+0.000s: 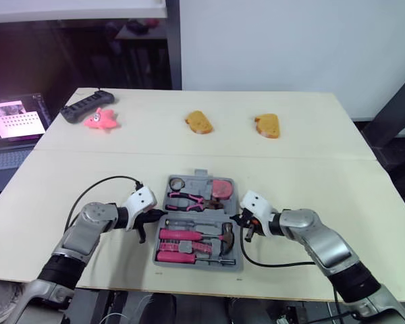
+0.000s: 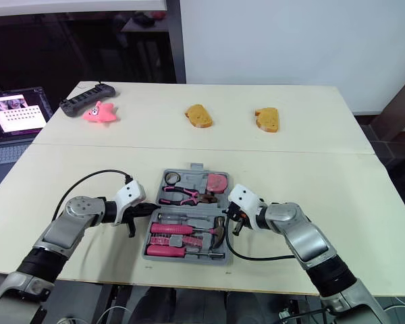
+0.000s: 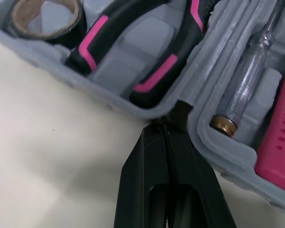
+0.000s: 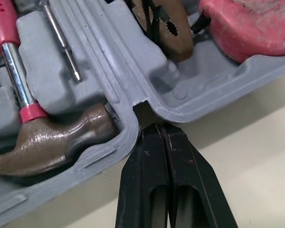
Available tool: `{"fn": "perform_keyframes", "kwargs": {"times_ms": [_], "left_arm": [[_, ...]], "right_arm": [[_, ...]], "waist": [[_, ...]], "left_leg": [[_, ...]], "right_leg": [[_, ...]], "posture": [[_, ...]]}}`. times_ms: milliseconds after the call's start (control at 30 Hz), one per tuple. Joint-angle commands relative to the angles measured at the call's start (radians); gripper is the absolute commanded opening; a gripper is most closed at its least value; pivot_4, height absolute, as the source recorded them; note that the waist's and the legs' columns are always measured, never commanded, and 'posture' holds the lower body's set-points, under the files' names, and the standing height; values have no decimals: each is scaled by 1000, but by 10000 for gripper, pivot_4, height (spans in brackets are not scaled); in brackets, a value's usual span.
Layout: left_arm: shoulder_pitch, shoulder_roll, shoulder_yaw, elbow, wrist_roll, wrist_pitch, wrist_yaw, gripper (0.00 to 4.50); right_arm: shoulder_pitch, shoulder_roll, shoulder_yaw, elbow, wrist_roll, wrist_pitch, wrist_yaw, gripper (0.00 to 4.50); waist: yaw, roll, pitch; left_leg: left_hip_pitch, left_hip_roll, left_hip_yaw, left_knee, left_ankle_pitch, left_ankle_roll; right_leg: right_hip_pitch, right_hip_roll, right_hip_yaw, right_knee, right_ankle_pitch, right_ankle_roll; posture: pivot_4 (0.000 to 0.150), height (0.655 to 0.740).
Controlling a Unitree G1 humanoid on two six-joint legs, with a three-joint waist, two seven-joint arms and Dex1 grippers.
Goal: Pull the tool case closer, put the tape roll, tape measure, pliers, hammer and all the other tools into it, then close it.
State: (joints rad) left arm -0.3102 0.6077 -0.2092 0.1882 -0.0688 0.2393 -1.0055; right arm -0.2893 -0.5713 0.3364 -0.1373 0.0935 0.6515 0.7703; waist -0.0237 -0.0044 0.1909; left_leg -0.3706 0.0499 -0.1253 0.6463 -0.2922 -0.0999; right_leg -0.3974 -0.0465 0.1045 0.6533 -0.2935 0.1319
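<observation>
Well beyond the tool case (image 1: 197, 181) lie bread slices (image 1: 199, 122), a pink toy (image 1: 101, 120).

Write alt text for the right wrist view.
The right end effector, shut, has its tip at the hinge notch on the edge of the open grey case. Inside lie a hammer, pliers and a pink tape measure; the case sits on a pale table.

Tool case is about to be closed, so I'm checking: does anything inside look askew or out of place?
Nothing stands out: the pliers, hammer, tape roll and tape measure each lie seated in the moulded recesses of the open tool case.
</observation>
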Motion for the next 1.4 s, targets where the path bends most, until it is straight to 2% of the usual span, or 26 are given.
{"fn": "perform_keyframes", "kwargs": {"times_ms": [33, 267, 433, 800, 1400], "left_arm": [[50, -29, -80, -67, -4, 18, -52, 0], [246, 47, -35, -267, -31, 88, -39, 0], [319, 60, -5, -319, -36, 115, -14, 0], [320, 44, 12, -321, -22, 135, 10, 0], [258, 5, -1, -278, -6, 135, 23, 0]], "right_arm": [[11, 32, 83, -99, 18, 28, 43, 527], [83, 9, 140, -279, 2, 140, 35, 527], [128, 14, 145, -325, -4, 177, 16, 527], [143, 30, 127, -341, -6, 190, -4, 527], [82, 63, 116, -243, -38, 142, -30, 527]], "waist": [[0, 0, -1], [-24, 2, -5], [-23, 3, -7], [-22, 3, -10], [-22, 2, -11]], "left_leg": [[0, 0, 0, 0, 0, 0], [0, 0, 0, -2, -3, 4], [2, 0, 0, -3, -4, 6], [10, 0, 0, -4, -4, 6], [15, 0, 0, -12, -1, 1]], "right_leg": [[0, 0, 0, 0, 0, 0], [-1, 0, 0, -1, -1, 1], [0, 0, 0, -1, -1, 1], [7, 0, 0, -2, -3, -2], [8, 0, 1, -3, -3, -4]], "posture": [[1500, 7400], [1500, 7400], [1500, 7400], [1500, 7400], [1500, 7400]]}}
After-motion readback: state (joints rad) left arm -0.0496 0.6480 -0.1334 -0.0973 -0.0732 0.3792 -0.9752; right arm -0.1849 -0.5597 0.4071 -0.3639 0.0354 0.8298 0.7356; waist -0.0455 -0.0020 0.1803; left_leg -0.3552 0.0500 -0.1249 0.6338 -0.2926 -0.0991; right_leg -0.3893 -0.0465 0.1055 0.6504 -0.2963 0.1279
